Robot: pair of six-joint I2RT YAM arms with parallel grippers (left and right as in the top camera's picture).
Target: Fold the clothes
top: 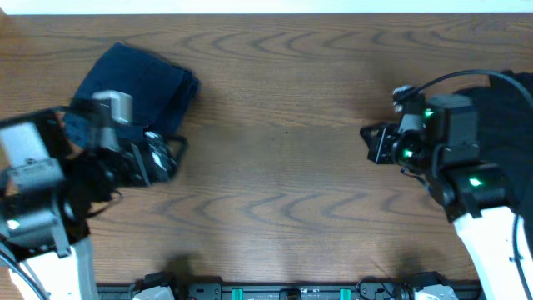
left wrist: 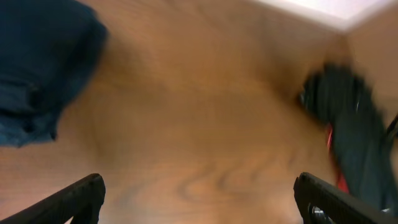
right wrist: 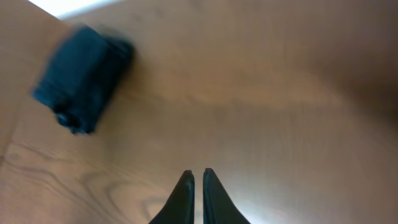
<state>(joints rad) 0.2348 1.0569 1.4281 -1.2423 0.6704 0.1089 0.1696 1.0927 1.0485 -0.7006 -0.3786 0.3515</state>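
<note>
Nearest hang the left arm (top: 33,192) and right arm (top: 487,200) above the brown wooden worktop (top: 283,108). Folded dark navy denim-like shorts (top: 141,83) lie far-left, just beside the left fingers (left wrist: 81,198), spread wide and empty. Right fingers (right wrist: 185,196) are pressed together, holding nothing; I think they must open first, then pinch the dark heap (top: 520,100) at the right edge.

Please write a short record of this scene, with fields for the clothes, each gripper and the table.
folded navy garment: compact bundle, far-left part of table, not gripped
dark cloth: right edge, partly hidden by right arm, shape unclear
left gripper: jaws wide open, empty, beside the bundle
right gripper: jaws shut, empty, over bare wood
table: brown wood
</note>
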